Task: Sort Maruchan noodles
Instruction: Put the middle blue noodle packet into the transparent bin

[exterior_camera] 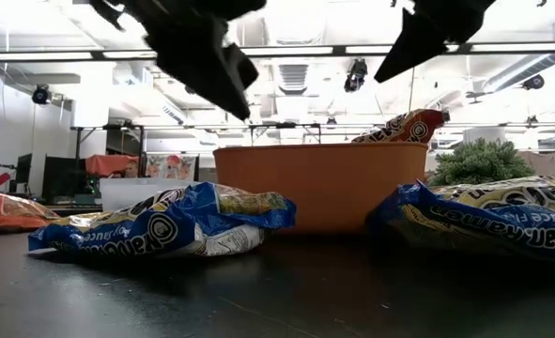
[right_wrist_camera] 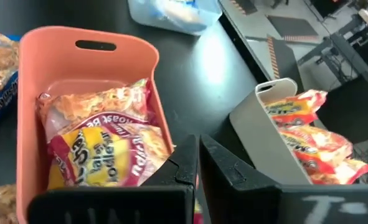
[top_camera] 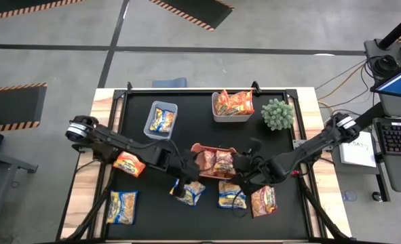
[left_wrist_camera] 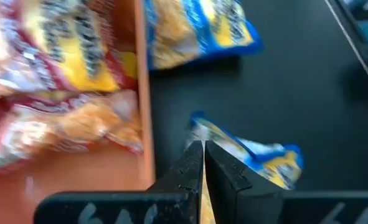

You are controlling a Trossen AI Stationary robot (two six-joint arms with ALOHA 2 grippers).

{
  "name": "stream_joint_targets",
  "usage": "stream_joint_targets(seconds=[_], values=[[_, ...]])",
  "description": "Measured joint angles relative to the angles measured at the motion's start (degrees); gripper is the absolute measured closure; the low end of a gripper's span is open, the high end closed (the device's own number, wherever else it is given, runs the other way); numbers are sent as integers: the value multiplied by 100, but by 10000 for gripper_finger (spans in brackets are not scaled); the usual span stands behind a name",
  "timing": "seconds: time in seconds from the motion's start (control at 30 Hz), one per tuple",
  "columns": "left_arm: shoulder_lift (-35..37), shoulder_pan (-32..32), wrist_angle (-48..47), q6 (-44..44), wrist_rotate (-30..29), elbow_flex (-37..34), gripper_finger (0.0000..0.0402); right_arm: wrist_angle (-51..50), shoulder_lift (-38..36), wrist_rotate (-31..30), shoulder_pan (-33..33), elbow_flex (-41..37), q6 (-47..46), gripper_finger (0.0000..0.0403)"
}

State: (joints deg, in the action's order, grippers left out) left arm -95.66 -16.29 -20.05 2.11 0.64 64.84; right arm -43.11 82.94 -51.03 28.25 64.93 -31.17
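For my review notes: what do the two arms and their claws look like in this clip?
Both arms are dark, near-black, built of slim jointed segments, each with a rounded pale grey housing at its base end. The left claw and right claw each have two flat, angular black fingers mounted on a wide black crossbar carrying faint pale markings I cannot read. Loose dark cables show along the arms.

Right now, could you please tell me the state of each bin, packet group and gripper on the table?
orange bin: upright, holds red packets.
white bin: upright, holds orange packets.
clear bin: upright, holds one blue-and-yellow packet.
loose packets: lying flat on the table, unsorted.
left gripper: fingers shut, empty, above a blue-and-yellow packet.
right gripper: fingers shut, empty, over the orange bin.
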Motion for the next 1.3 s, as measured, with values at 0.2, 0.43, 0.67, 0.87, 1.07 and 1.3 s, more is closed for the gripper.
stream_joint_targets(seconds=[0.2, 0.43, 0.67, 0.87, 1.07, 1.3], values=[[27, -341, -468, 342, 14, -22, 402, 792, -875, 3, -2, -715, 669, 394], [113, -402, -552, 1240, 86, -419, 389, 3387, -1967, 110, -16, -1970, 2412, 394], [183, -404, -718, 1822, -90, -857, 322, 5800, -2896, 1555, -291, -2776, 4197, 394], [440, -401, -724, 1854, -1151, -1230, 250, 6142, -3343, 2768, -827, -2883, 4613, 394], [962, -396, 84, 1933, -1356, -1818, 205, 6162, -3470, 3286, -1238, -2886, 4958, 394], [1242, -396, 1951, 2362, -1359, -2895, 189, 6148, -3514, 3509, -1368, -2886, 5072, 394]])
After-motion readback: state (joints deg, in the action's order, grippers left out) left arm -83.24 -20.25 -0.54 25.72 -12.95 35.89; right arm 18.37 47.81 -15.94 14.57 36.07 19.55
